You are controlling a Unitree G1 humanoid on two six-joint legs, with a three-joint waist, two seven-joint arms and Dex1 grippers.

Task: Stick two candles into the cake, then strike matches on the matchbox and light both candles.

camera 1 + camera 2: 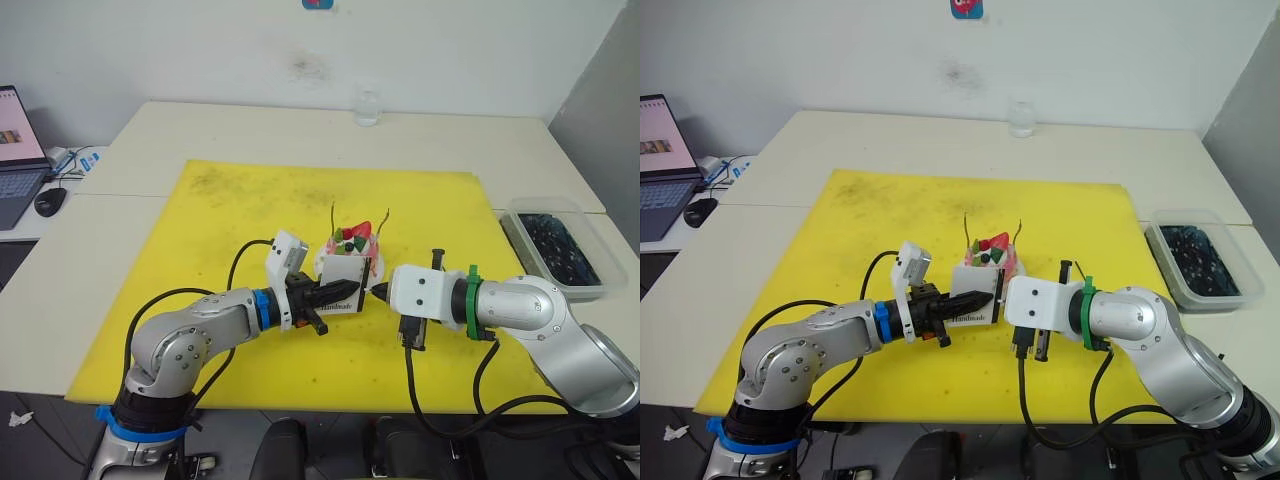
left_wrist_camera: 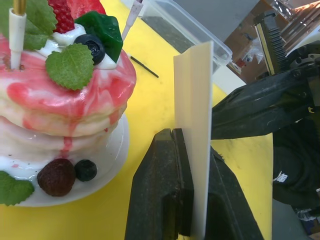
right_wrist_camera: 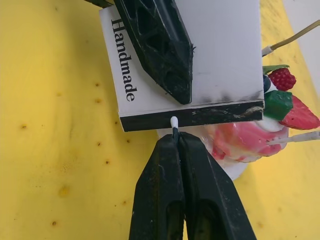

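Note:
The pink cake (image 1: 352, 243) on its white plate (image 2: 102, 174) stands mid-mat, with two thin candles (image 1: 335, 218) (image 1: 383, 224) stuck in its top. My left gripper (image 1: 345, 290) is shut on the white "Handmade" matchbox (image 3: 220, 55), held upright just in front of the cake. My right gripper (image 3: 176, 137) is shut on a match (image 3: 174, 126), whose white tip touches the box's black striking strip (image 3: 200, 116). Another dark match (image 2: 145, 67) lies on the mat to the right of the cake. No flame shows on either candle.
The yellow mat (image 1: 250, 200) covers the table's middle. A clear plastic container (image 1: 560, 245) with dark contents sits at the right edge. A glass (image 1: 367, 108) stands at the back. A laptop (image 1: 15, 150) and mouse (image 1: 48, 202) are far left.

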